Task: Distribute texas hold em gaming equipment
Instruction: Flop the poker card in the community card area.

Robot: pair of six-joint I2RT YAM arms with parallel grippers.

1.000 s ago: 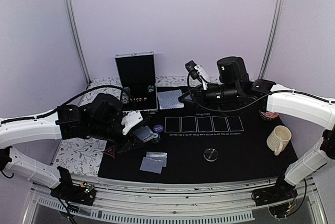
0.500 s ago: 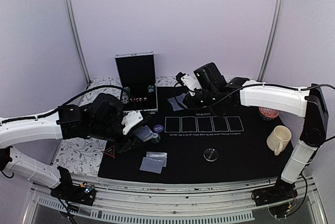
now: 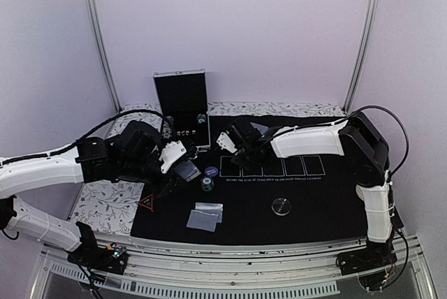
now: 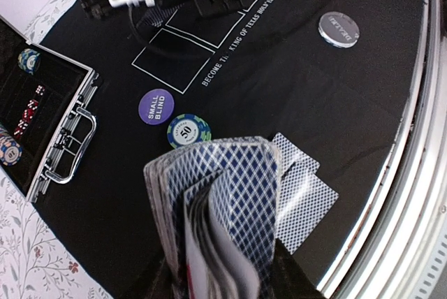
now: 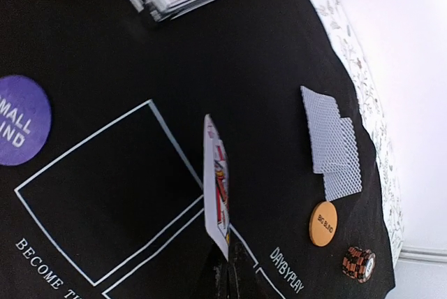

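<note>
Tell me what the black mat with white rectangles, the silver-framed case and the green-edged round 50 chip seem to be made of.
Black mat with white rectangles: probably felt or cloth; matte, no glare, printed lines.
Silver-framed case: likely aluminium edging; bright ribbed shine, dark lining.
Green-edged round 50 chip: plastic or clay composite, cannot tell which; smooth printed centre.

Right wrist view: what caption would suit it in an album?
One playing card held edge-on above the black mat; two face-down cards and an orange disc beyond.
</note>
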